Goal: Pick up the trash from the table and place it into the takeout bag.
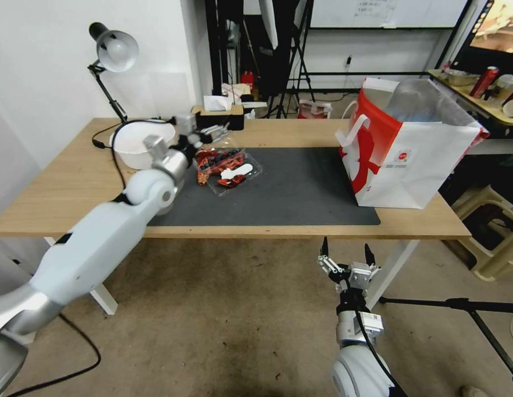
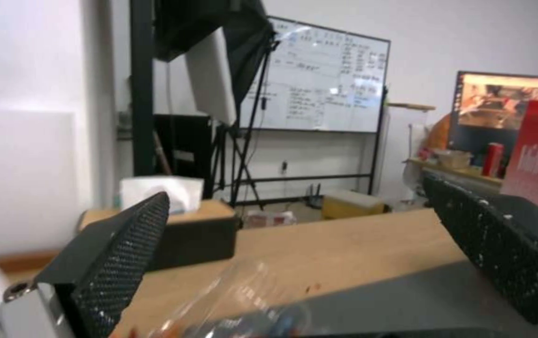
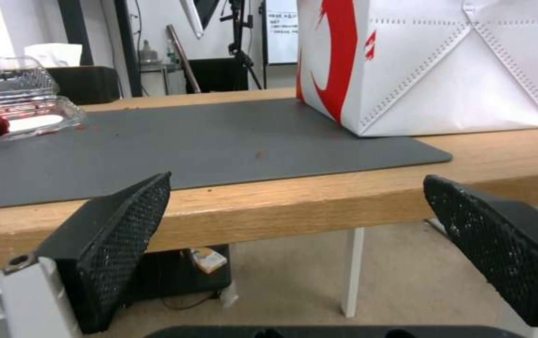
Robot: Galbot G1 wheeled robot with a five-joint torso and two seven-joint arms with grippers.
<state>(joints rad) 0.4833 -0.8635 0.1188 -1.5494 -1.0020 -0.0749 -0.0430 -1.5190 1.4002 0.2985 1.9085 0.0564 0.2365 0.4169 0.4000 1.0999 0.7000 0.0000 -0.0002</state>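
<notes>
Left claw (image 1: 215,132) spread wide, empty, poised high above far edge of clear clamshell tray (image 1: 228,167) of red scraps on bench (image 1: 300,226); tray directly beneath, long axis slanting across mat. Takeout bag (image 1: 411,157) well off rightward. Right claw (image 1: 346,258) agape, empty, parked in front of bench edge, about level with top.

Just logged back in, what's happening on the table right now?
The left gripper is out over the table, fingers open, high above a clear plastic food container with red leftovers on the dark mat. It hasn't closed on the container. A white bowl sits behind the left arm, near the desk lamp. The takeout bag stands open at the mat's right end. The right gripper waits open, in front of the table's front edge, about level with the top.
</notes>
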